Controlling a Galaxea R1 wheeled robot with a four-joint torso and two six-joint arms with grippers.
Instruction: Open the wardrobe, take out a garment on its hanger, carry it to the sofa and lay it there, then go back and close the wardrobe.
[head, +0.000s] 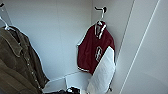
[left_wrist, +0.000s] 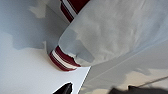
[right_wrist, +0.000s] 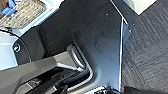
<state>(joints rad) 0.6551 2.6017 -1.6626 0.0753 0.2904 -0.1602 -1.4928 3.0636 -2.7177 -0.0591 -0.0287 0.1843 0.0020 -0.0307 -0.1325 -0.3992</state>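
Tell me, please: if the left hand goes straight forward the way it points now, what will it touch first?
Most likely the white sleeve of the maroon jacket, which hangs right ahead in the left wrist view, its striped cuff close by. Depth is unclear, so this is a guess.

You're looking into the open wardrobe (head: 62, 37): the maroon garment (head: 96, 51) hangs by its hanger (head: 101, 15) at 1 o'clock, white sleeve drooping toward 5 o'clock, and the olive-brown jacket (head: 17, 62) hangs at 8 o'clock, well apart from it
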